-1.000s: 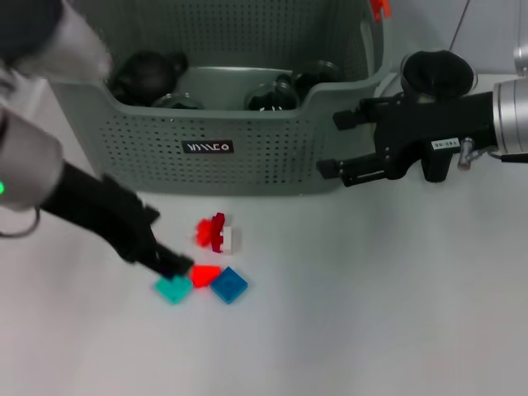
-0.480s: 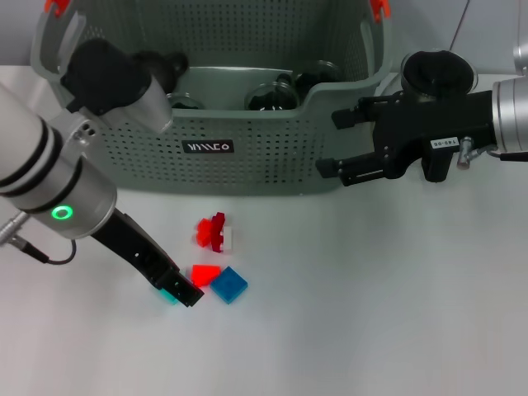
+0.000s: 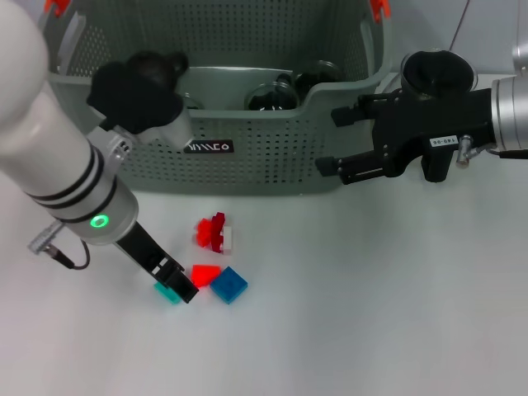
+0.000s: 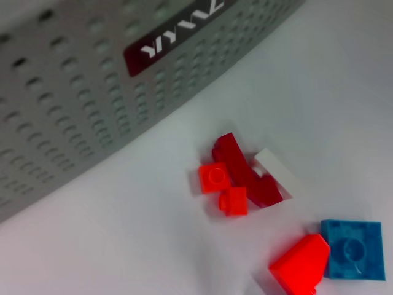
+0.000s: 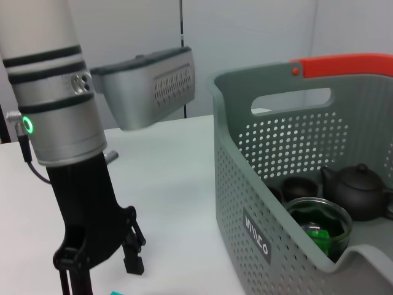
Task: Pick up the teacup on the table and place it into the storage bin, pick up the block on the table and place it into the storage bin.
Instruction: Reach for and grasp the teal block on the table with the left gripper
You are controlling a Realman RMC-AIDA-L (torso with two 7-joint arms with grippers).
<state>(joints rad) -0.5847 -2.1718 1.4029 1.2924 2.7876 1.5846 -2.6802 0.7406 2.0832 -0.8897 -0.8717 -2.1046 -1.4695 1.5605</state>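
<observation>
The left gripper [image 3: 177,289], jaws parted, is straddling the teal block [image 3: 167,293] on the table [image 3: 371,313], which looks light, rigid and slick, best pinched across flat sides.

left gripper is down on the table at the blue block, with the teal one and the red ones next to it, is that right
Not quite. The head view shows the left gripper down on the table at the teal block, not the blue block. The blue one lies apart from it, past the red wedge block. The red and white cluster sits nearer the storage bin.
</observation>
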